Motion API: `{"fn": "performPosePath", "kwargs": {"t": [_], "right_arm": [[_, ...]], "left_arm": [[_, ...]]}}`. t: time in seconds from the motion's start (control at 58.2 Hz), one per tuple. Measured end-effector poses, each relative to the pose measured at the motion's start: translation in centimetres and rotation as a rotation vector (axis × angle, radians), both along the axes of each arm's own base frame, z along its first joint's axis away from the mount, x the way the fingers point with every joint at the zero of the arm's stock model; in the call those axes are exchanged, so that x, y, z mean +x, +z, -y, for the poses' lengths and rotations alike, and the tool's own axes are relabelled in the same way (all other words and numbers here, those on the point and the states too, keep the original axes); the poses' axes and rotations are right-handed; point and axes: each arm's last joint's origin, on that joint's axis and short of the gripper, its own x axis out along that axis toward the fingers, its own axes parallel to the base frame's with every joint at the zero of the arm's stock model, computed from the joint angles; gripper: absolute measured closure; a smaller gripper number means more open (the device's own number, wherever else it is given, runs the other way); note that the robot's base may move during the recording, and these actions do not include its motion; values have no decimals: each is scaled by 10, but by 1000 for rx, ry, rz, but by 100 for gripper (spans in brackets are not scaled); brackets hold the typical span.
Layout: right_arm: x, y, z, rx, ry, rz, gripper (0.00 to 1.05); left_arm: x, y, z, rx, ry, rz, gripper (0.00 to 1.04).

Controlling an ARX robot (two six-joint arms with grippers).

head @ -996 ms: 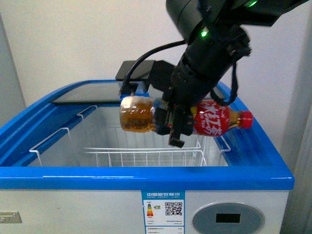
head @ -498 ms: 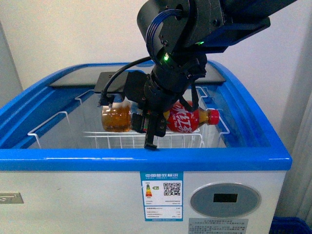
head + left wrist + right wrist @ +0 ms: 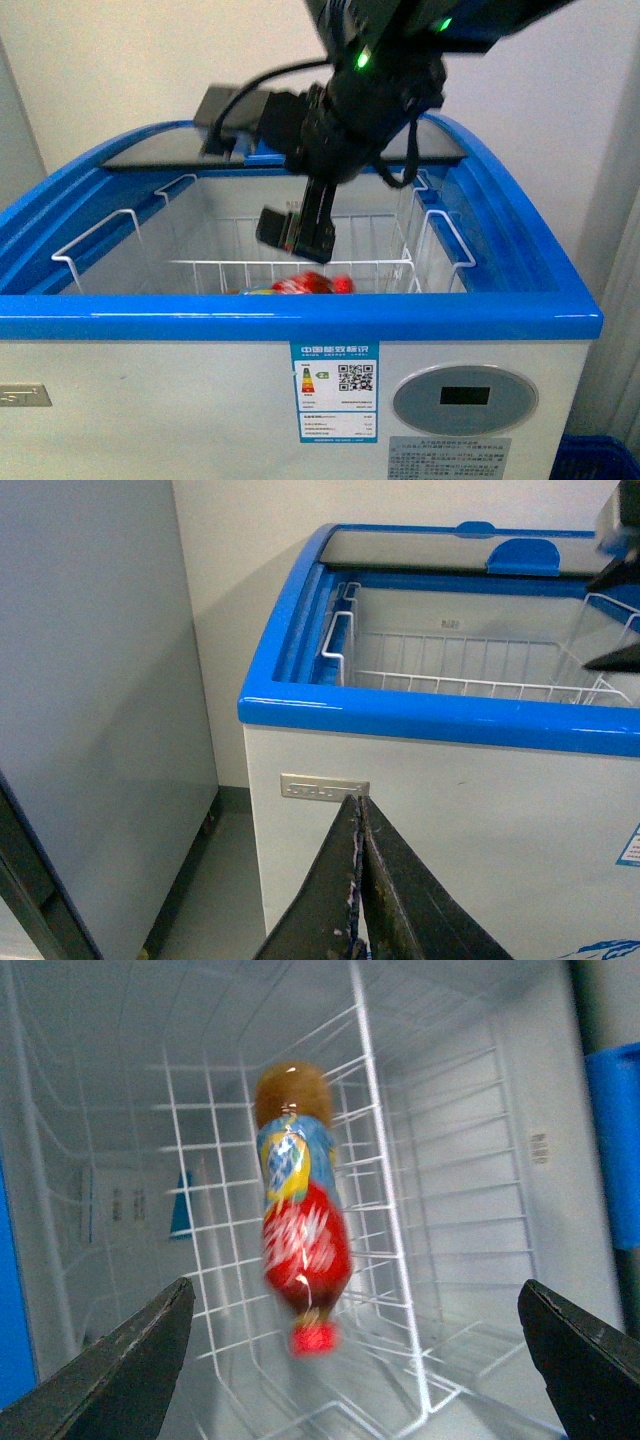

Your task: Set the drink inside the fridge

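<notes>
The fridge (image 3: 300, 318) is a white chest cooler with a blue rim, its lid slid back and the top open. The drink (image 3: 312, 284), a bottle with red label, red cap and amber liquid, lies inside it among the white wire baskets, free of any gripper. In the right wrist view the drink (image 3: 298, 1215) is blurred below my wide-open jaws. My right gripper (image 3: 297, 232) hangs open and empty above the bottle, inside the opening. My left gripper (image 3: 358, 810) is shut and empty, low in front of the fridge (image 3: 440, 705) near its left corner.
White wire baskets (image 3: 290, 270) line the fridge interior. The glass lid (image 3: 180, 165) covers the far part of the top. A tall grey cabinet (image 3: 90, 700) stands left of the fridge with a narrow floor gap between. A wall is behind.
The right gripper has opened and let the bottle go; the bottle has dropped from the jaws into the fridge. The arm has lifted slightly.
</notes>
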Motion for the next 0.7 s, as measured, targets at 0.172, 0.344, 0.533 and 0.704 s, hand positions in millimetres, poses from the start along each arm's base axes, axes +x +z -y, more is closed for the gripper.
{"fn": "performPosePath", "kwargs": {"t": [0.172,0.344,0.533,0.704], "right_arm": [[-25,107,58,272,-175,189,8],[-111,181,146,659,-576,348,8],[-223,150,186,867,-798,192,8],[-320,87,194,902,-963,89,8]], "left_arm": [[0,0,0,0,0,3,102],[0,0,0,0,0,2,102],[0,0,0,0,0,2,102],[0,0,0,0,0,2,102]]}}
